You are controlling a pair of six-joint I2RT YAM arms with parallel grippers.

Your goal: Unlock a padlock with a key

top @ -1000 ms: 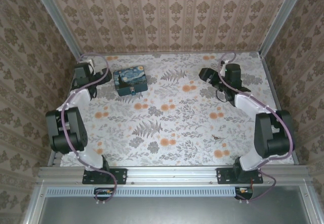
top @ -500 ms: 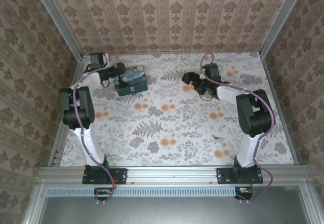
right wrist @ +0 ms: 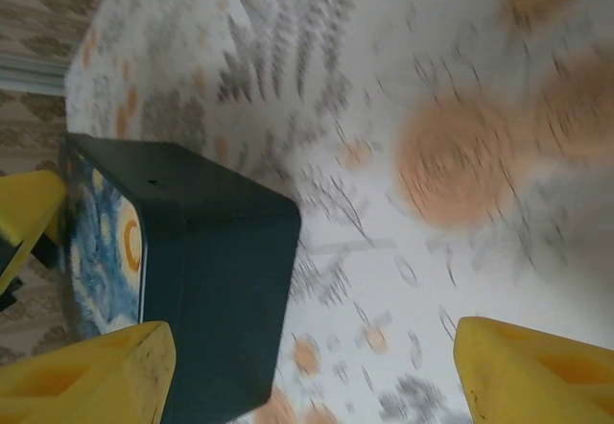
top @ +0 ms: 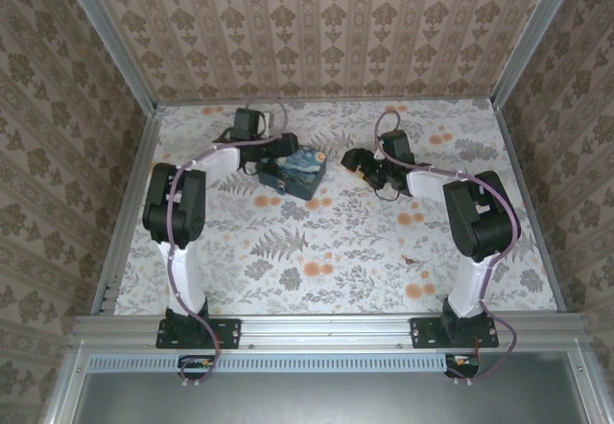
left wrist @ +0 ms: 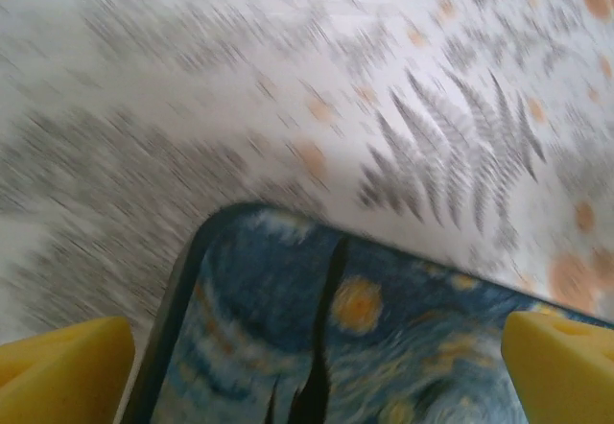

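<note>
The blue-and-yellow night-sky box (top: 307, 173) sits at the back middle of the flowered floor. My left gripper (top: 284, 158) hangs open just over its lid (left wrist: 384, 338), yellow fingertips (left wrist: 62, 366) wide apart. From the right, my right gripper (top: 355, 162) is open and low beside the box, whose dark side (right wrist: 225, 290) is just inside one fingertip (right wrist: 91, 376). The padlock cannot be made out; the left gripper covers part of the box. A tiny dark thing, possibly the key (top: 414, 262), lies on the floor near the front right.
Patterned walls (top: 326, 31) close the back and both sides. An aluminium rail (top: 326, 330) with both arm bases runs along the near edge. Both wrist views are blurred by motion. Open floor (top: 317, 251) lies in front of the box.
The left arm swung right from the back left corner. The box now sits further right and is turned. The right gripper moved left, close to the box, its jaws slightly narrower.
</note>
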